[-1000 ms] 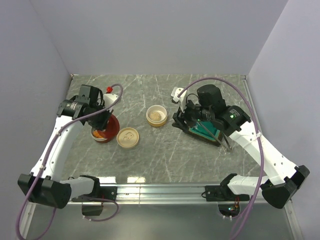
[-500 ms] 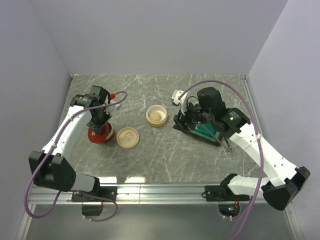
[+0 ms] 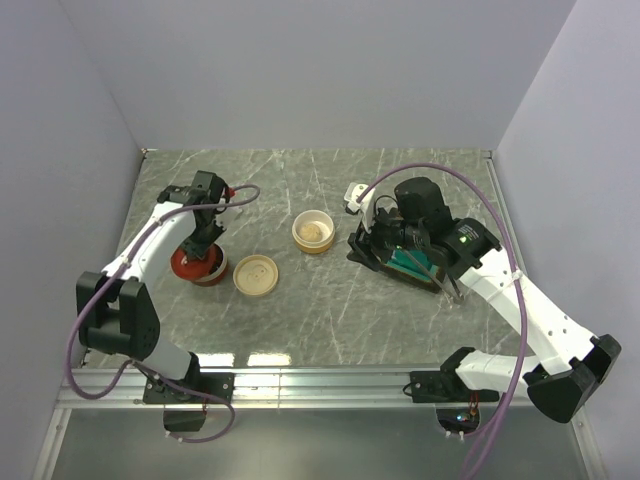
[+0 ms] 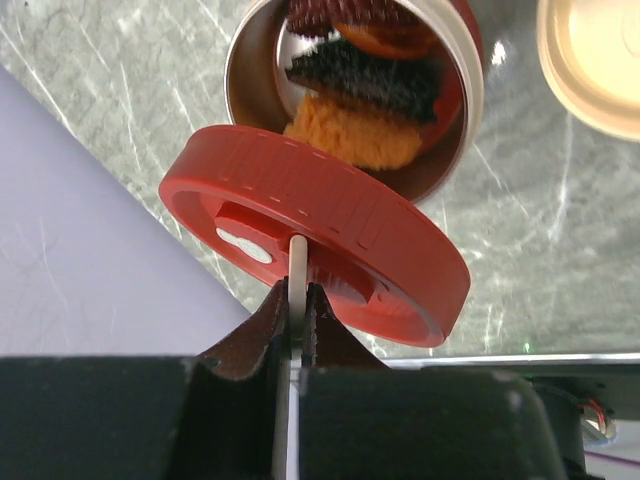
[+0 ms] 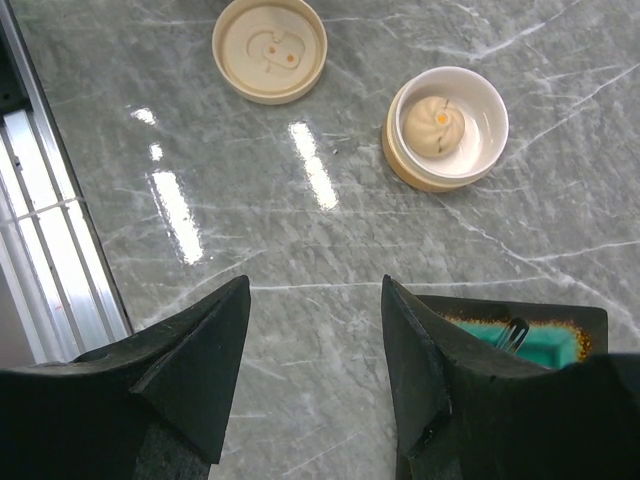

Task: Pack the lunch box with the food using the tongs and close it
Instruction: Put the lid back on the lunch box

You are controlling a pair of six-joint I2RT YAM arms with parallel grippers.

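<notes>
Closing seemed underway: left fingers (image 4: 262, 325) pinched the red lid (image 4: 330, 225) just above the red container (image 4: 250, 85); next, seat it squarely. Right fingers (image 5: 200, 345) stood open.

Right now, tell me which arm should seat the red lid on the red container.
Left. The left end effector is shut on the red lid, tilted over the open red container. The right end effector hangs open beside the dark tray, well away.
</notes>
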